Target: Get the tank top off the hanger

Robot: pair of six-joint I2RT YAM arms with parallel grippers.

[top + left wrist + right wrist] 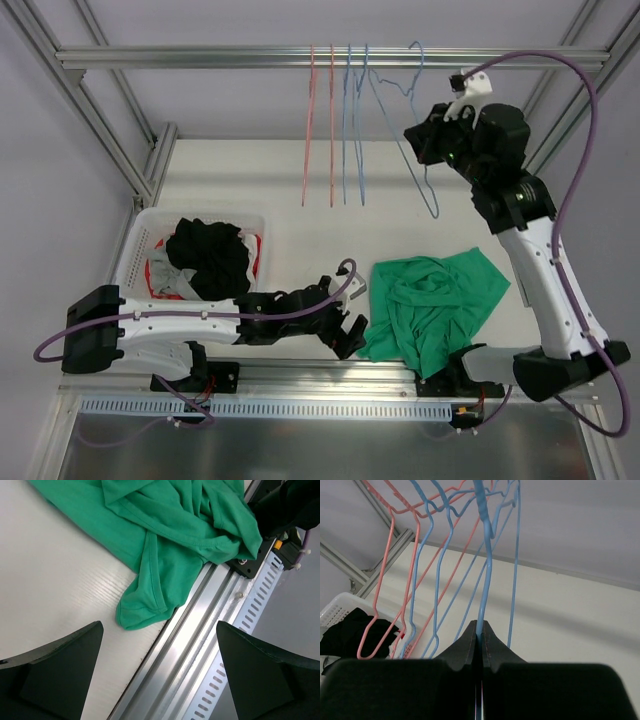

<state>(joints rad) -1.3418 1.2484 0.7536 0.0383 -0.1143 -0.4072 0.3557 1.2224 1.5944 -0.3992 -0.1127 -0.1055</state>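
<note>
Two robot arms shared a white table on which the crumpled green cotton tank top lay in a loose heap at the near edge, right of centre, already off its hanger. One fold of the fabric trailed over the table's near metal strip, in front of the left arm's camera.

The right gripper was raised high at the far right. Its claw was pressed together on the wire of a bare light-blue wire hanger, pinching a single strand between the fingertips. That grip appeared meant to move the empty frame back along the rail, clear of the garment below. The hanger's hook reached up toward the aluminium rail across the far side, though whether it rested on the bar could not be told. To its left, several pink and blue wire hangers dangled from the same rail.

The left gripper hovered low just left of the tank top, claw spread wide and holding nothing. That pose suited an arm moving in to grip the cloth.

At the near left stood a white plastic laundry basket holding a pile of dark clothing, well apart from the green top. Judged from the layout, the removal looked essentially complete.
</note>
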